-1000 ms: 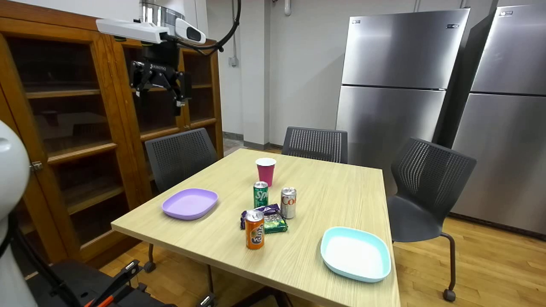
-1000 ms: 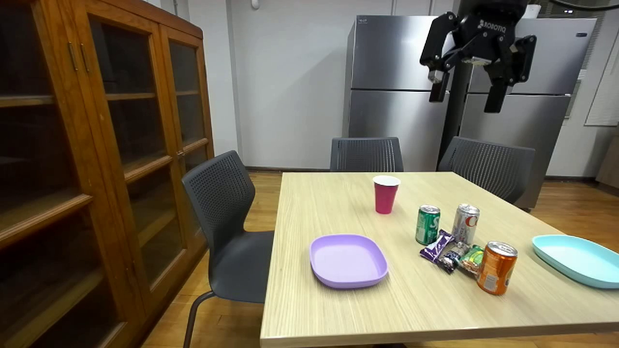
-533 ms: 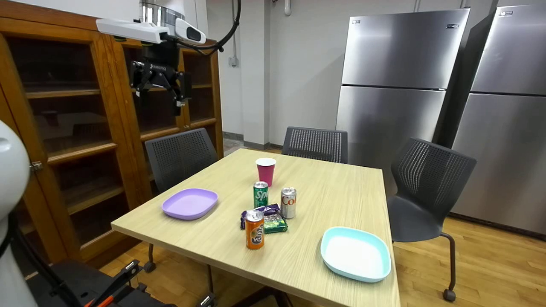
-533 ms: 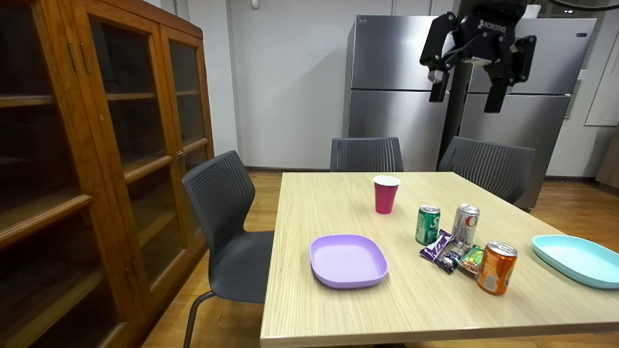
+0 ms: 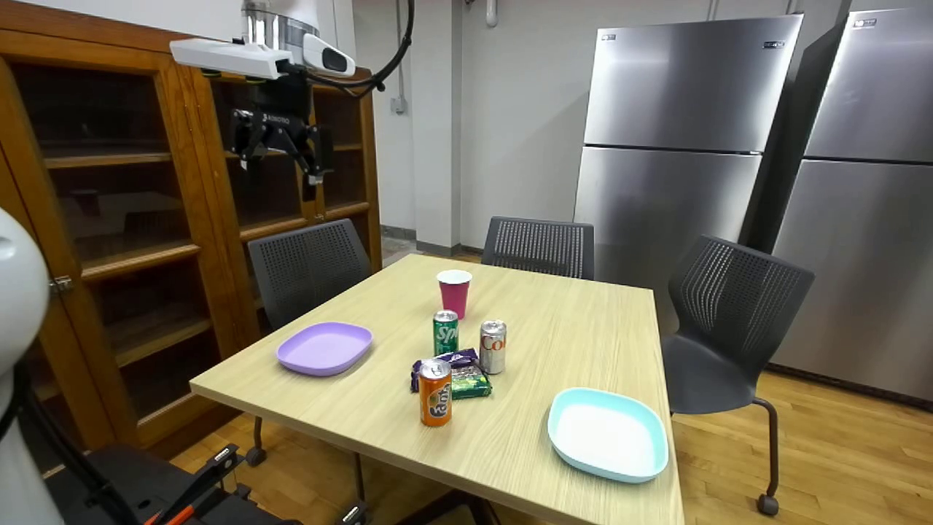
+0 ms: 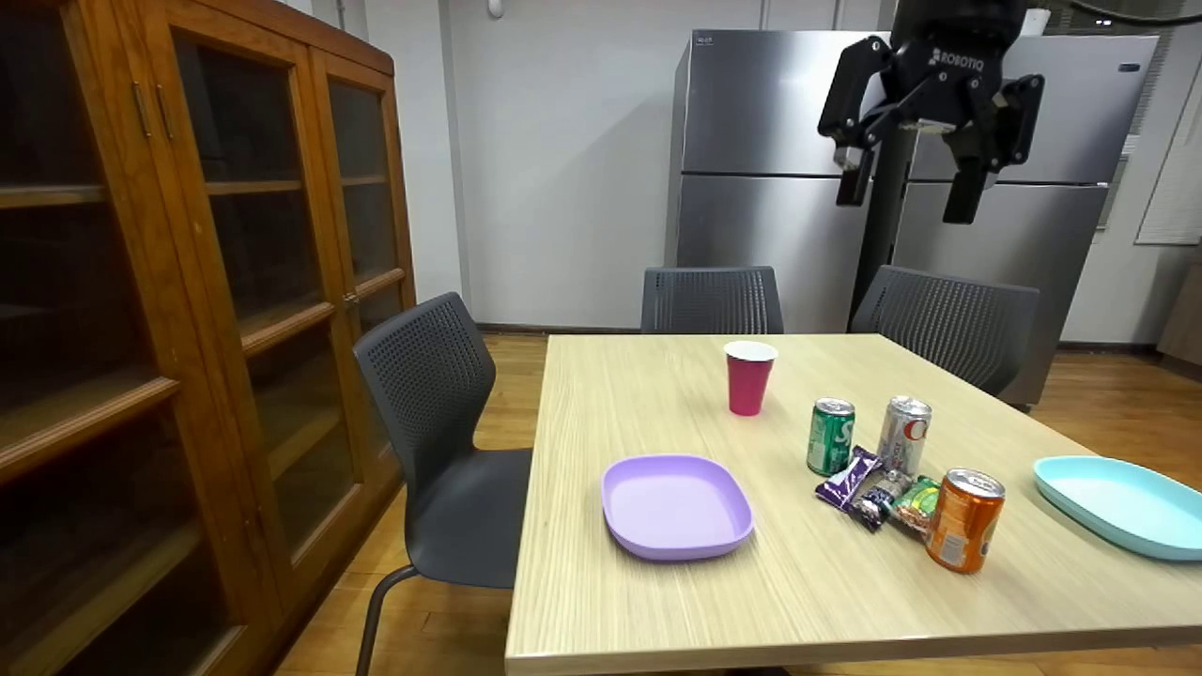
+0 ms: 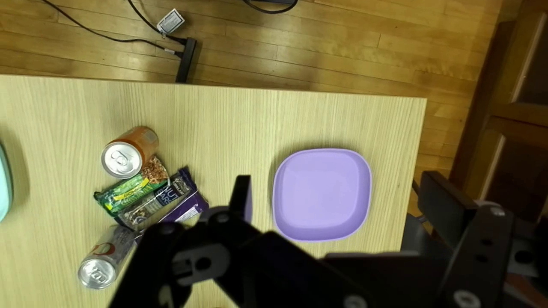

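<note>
My gripper (image 6: 907, 195) hangs high above the table with its fingers wide apart and nothing between them. In the wrist view, the lilac plate (image 7: 322, 194) lies far below, framed by the two fingertips (image 7: 242, 188). Left of it are an orange Fanta can (image 7: 143, 141), a green snack bar (image 7: 128, 190), a dark nut bar (image 7: 156, 201) and a purple bar (image 7: 192, 208). The silver Coke can (image 7: 107, 254) stands near them. A green Sprite can (image 6: 831, 437) and a pink cup (image 6: 748, 385) are visible in both exterior views but not in the wrist view.
A turquoise plate (image 5: 609, 437) sits by one edge of the wooden table (image 5: 554, 321). Grey chairs (image 6: 427, 404) surround the table. Along the wall runs a glass-door cabinet (image 6: 183, 282), and steel refrigerators (image 5: 678, 95) stand behind.
The arm has shifted slightly, with the gripper a little lower and further right in both exterior views. Its jaws stay apart, and everything on the table is where it was.
</note>
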`<state>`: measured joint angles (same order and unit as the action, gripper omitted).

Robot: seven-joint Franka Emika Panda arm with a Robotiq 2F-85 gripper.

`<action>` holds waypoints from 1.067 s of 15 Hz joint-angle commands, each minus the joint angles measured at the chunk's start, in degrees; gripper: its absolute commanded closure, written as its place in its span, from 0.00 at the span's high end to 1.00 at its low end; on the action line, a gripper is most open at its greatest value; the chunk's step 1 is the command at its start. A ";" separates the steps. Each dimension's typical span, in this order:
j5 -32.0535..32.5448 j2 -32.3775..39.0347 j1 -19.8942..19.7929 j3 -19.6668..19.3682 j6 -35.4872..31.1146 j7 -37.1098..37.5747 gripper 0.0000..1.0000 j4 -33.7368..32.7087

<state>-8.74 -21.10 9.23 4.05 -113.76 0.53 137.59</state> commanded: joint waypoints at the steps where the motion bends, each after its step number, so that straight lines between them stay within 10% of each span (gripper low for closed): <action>1: 3.27 -0.22 -2.12 1.92 -5.09 4.00 1.00 1.97; 16: 12.14 7.70 -9.28 0.45 -26.29 13.94 1.00 8.86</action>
<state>0.86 -15.62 2.03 4.22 -136.69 11.20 146.14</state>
